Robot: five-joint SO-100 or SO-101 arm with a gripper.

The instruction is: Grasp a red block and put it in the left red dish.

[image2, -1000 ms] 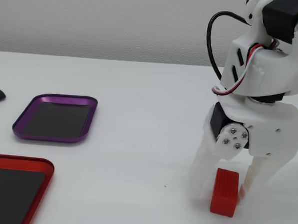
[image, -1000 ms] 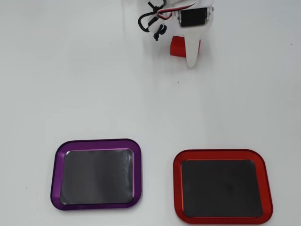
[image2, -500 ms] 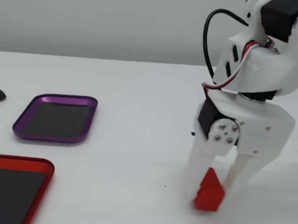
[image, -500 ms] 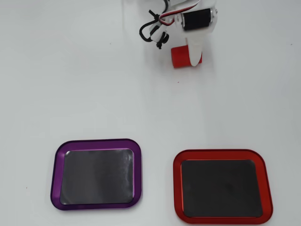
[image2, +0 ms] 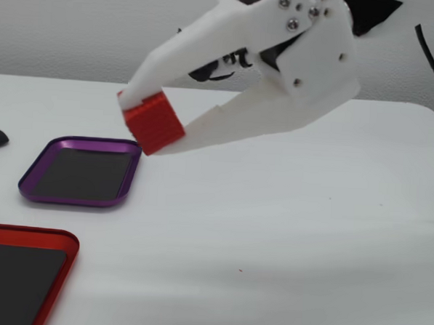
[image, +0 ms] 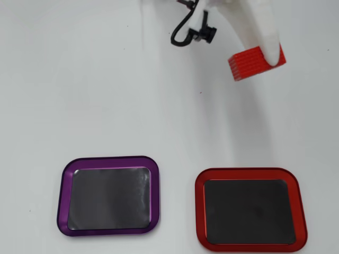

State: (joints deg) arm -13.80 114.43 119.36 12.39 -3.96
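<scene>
Above table, one red block (image2: 153,122) in claw (image2: 149,122), two dishes

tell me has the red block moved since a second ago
Yes. The red block, clamped in the pincer, has been lifted off the table and shifted right in the overhead view, now more above the red dish.

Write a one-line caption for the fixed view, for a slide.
White fingers carry the red block above the table, with purple tray and red dish both empty.
</scene>
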